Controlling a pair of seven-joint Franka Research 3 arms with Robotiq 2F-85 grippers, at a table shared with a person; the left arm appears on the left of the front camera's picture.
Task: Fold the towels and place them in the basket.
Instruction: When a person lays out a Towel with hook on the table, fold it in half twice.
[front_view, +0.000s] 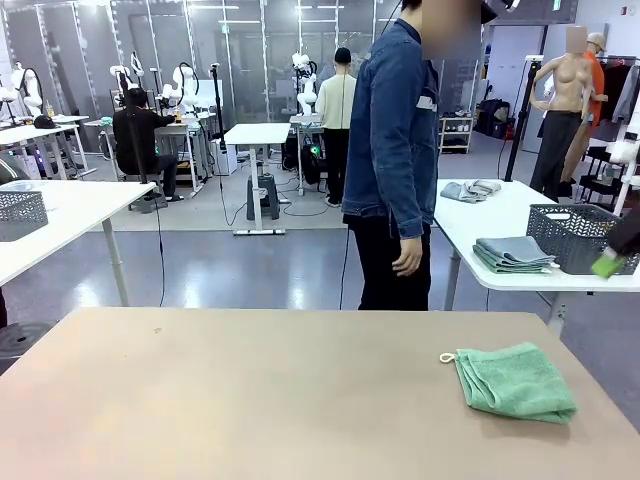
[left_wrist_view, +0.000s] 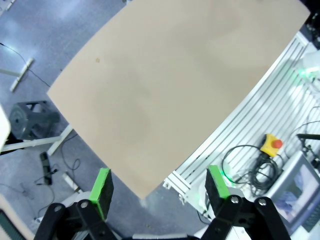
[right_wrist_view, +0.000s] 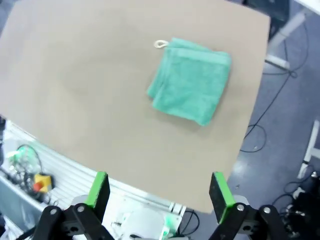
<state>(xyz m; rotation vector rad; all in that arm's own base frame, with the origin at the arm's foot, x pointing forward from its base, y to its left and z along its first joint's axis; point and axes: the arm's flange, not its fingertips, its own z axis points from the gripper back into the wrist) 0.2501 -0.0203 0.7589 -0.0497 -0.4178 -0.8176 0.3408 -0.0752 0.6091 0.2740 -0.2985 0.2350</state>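
Front view, lower right: small mint green terry towel (front_view: 515, 380), folded into a rough square, flat on the wide tan tabletop (front_view: 250, 400), near its right edge. Little white corner loop (front_view: 447, 357) sticking out at the towel's upper left.

Beyond the far edge of the table, centre frame: a standing person in a dark denim jacket (front_view: 395, 130), one hand (front_view: 407, 260) hanging loose at the hip.

Right of the person, on a separate white table (front_view: 470, 230): dark grey rectangular mesh basket (front_view: 580, 235), and just beside it, to its left, a neat stack of folded grey-blue towels (front_view: 513, 254). Farther back on that white table, a crumpled grey cloth (front_view: 470, 190).

Right wrist view, looking down: same green towel (right_wrist_view: 191, 80) in the upper middle, loop (right_wrist_view: 160, 44) at its upper left corner, layered folded edges visible along the lower left side. Right gripper (right_wrist_view: 159, 190) at the bottom edge, green pads spread wide, nothing between them, well apart from the towel. Yellow box with a red button (right_wrist_view: 41, 182) at lower left, below the table edge.

Left wrist view, looking down: bare tan tabletop (left_wrist_view: 175, 90) across the upper frame. Left gripper (left_wrist_view: 160, 185) at the bottom, green pads likewise spread wide and holding nothing. At lower right, white slatted rail (left_wrist_view: 250, 120) and coiled black cables (left_wrist_view: 245, 162).
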